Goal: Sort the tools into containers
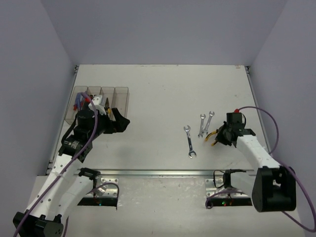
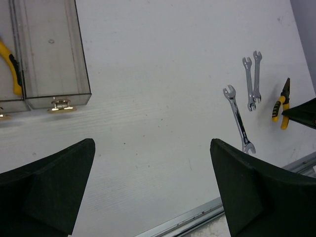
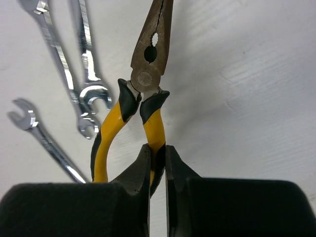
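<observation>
Widest of all, a white table (image 1: 158,89). At its far left, the row of four clear containers (image 1: 121,97), joined side by side. In the leftmost, red and blue handles of screwdrivers (image 1: 79,102). In the one next to the rightmost, seen from the left wrist, yellow-handled second pliers (image 2: 11,64). Just in front of the containers, the left gripper (image 2: 152,145), spread as wide as possible, with nothing between the jaws, only bare table under them. On the right side of the table, the right gripper (image 3: 158,160), pressed shut on the pliers (image 3: 148,74). Pinches only one yellow handle, the right one in the wrist view, near its free end. Leaves the other handle bowing free to the left of the fingers. Straight out beyond the fingertips, the dark nose of the pliers, pointing away from the gripper. Cannot tell whether lifted or resting on the table. Just left of the pliers, a first wrench (image 3: 86,49) and a second wrench (image 3: 59,61), close together. Further left and apart, a third wrench (image 3: 47,143).
</observation>
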